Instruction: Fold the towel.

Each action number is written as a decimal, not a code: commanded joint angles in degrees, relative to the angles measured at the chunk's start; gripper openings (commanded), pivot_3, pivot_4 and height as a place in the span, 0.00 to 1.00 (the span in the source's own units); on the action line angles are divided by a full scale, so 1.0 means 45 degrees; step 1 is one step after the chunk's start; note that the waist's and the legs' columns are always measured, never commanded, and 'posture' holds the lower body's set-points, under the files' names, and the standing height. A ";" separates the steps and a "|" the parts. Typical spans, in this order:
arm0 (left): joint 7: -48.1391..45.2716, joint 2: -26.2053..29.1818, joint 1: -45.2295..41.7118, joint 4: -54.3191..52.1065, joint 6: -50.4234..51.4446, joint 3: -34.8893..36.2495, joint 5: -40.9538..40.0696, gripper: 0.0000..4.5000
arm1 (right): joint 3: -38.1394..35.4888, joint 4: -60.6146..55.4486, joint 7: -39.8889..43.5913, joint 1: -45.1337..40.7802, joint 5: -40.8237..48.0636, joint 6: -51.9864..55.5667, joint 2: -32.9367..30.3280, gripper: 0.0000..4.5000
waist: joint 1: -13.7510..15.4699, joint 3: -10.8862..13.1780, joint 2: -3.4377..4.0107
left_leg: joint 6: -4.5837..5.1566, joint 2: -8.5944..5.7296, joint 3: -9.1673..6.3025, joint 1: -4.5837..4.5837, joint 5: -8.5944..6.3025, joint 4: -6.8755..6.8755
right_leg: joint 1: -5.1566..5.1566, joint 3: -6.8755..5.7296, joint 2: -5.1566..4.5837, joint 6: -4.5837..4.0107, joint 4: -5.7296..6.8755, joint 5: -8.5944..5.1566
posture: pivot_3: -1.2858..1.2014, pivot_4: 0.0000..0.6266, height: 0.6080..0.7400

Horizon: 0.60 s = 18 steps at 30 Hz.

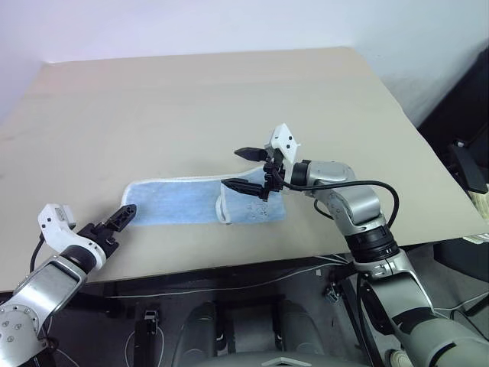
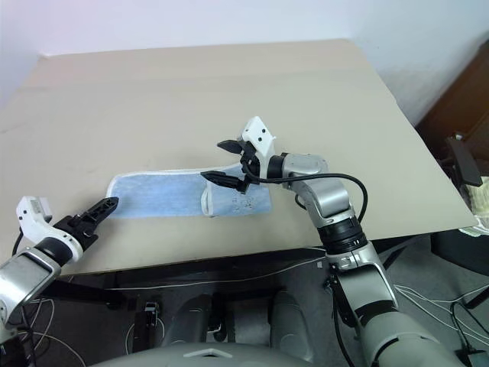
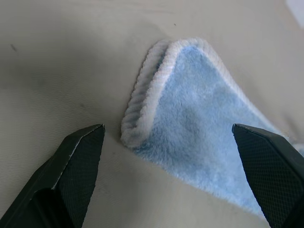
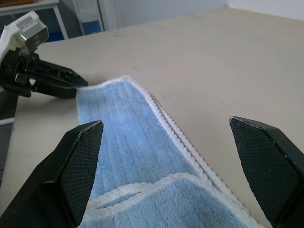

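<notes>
The towel (image 1: pixel 202 202) lies as a long strip on the table (image 1: pixel 229 99); left gripper (image 1: pixel 122 216) and right gripper (image 1: pixel 246 170), both spread wide and empty, bracket its ends, likely for another fold.

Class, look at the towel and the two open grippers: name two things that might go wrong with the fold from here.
1. The towel lies close to the table's near edge; a tug toward that edge may drag it off.
2. The left gripper is open at the towel's end, where the hem is doubled; it may pinch just one layer. The right gripper hangs open above a small flap, which could unfold if bumped.
</notes>
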 commanded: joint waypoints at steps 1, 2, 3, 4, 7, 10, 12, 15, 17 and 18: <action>0.0691 0.0091 -0.0554 0.0712 -0.0430 -0.0610 -0.0916 1.00 | -0.0099 -0.0263 -0.0151 -0.0105 -0.0089 -0.0295 0.0068 0.99 | 0.0043 0.0000 0.0000 | 0.0000 0.0001 -0.0001 -0.0001 0.0000 -0.0001 | 0.0009 -0.0026 -0.0017 -0.0001 0.0000 0.0001 | 0.52 0.24 1.00; 0.0859 0.0124 -0.0708 0.0855 -0.0551 -0.0688 -0.1131 1.00 | -0.0124 -0.0280 -0.0223 -0.0106 -0.0109 -0.0288 0.0056 0.99 | 0.0055 0.0000 0.0000 | 0.0000 0.0003 0.0000 -0.0003 0.0000 -0.0003 | 0.0015 -0.0051 -0.0035 -0.0001 0.0001 0.0001 | 0.52 0.24 1.00; 0.0961 0.0146 -0.0849 0.0984 -0.0677 -0.0772 -0.1368 1.00 | -0.0156 -0.0272 -0.0316 -0.0109 -0.0137 -0.0291 0.0041 0.99 | 0.0075 0.0000 0.0000 | -0.0001 0.0003 0.0001 -0.0004 0.0000 -0.0004 | 0.0021 -0.0059 -0.0042 -0.0003 0.0001 0.0003 | 0.52 0.24 1.00; 0.1027 0.0185 -0.0940 0.1094 -0.0764 -0.0875 -0.1557 1.00 | -0.0176 -0.0256 -0.0406 -0.0110 -0.0183 -0.0296 0.0009 0.99 | 0.0093 0.0000 0.0000 | 0.0000 0.0002 0.0001 -0.0004 0.0000 -0.0005 | 0.0028 -0.0066 -0.0048 -0.0005 0.0001 0.0004 | 0.52 0.24 1.00; 0.1052 0.0272 -0.1088 0.1390 -0.1080 -0.1105 -0.1701 0.92 | -0.0222 -0.0279 -0.0568 -0.0081 -0.0264 -0.0281 -0.0038 1.00 | 0.0104 0.0000 0.0000 | -0.0001 0.0002 0.0003 -0.0010 0.0000 -0.0004 | 0.0030 -0.0075 -0.0053 -0.0008 -0.0006 0.0006 | 0.52 0.24 1.00; 0.0959 0.0197 -0.1168 0.1510 -0.1478 -0.1223 -0.2157 0.73 | -0.0244 -0.0321 -0.0668 -0.0054 -0.0271 -0.0225 -0.0036 1.00 | 0.0086 0.0000 -0.0001 | 0.0000 0.0003 0.0003 -0.0022 0.0000 -0.0013 | 0.0032 -0.0076 -0.0044 -0.0007 -0.0051 0.0007 | 0.52 0.24 1.00; 0.0872 0.0298 -0.1159 0.1611 -0.1588 -0.1359 -0.2289 0.57 | -0.0244 -0.0259 -0.0726 -0.0088 -0.0291 -0.0223 -0.0051 1.00 | 0.0043 0.0000 -0.0001 | -0.0001 0.0003 0.0004 -0.0034 0.0001 -0.0034 | 0.0038 -0.0075 -0.0042 -0.0007 -0.0095 0.0008 | 0.52 0.24 1.00; 0.0605 0.0486 -0.1101 0.1732 -0.1799 -0.1429 -0.2369 0.33 | -0.0260 -0.0182 -0.0828 -0.0140 -0.0343 -0.0232 -0.0082 1.00 | -0.0016 0.0000 -0.0001 | -0.0002 0.0002 0.0011 -0.0041 0.0003 -0.0073 | 0.0081 -0.0095 -0.0041 -0.0006 -0.0147 0.0009 | 0.52 0.24 1.00; -0.0064 0.0742 -0.0989 0.1752 -0.2038 -0.1395 -0.1593 0.18 | -0.0254 -0.0101 -0.0888 -0.0172 -0.0421 -0.0287 -0.0100 1.00 | -0.0028 0.0000 -0.0001 | -0.0003 0.0001 0.0022 -0.0043 0.0003 -0.0108 | 0.0074 -0.0127 -0.0050 -0.0004 -0.0168 0.0010 | 0.52 0.24 1.00; -0.0293 0.0836 -0.0901 0.1771 -0.2063 -0.1403 -0.1457 0.10 | -0.0250 -0.0082 -0.0903 -0.0172 -0.0454 -0.0317 -0.0108 1.00 | -0.0033 0.0000 -0.0001 | -0.0004 0.0001 0.0032 -0.0042 0.0005 -0.0132 | 0.0065 -0.0136 -0.0052 -0.0003 -0.0178 0.0010 | 0.52 0.24 1.00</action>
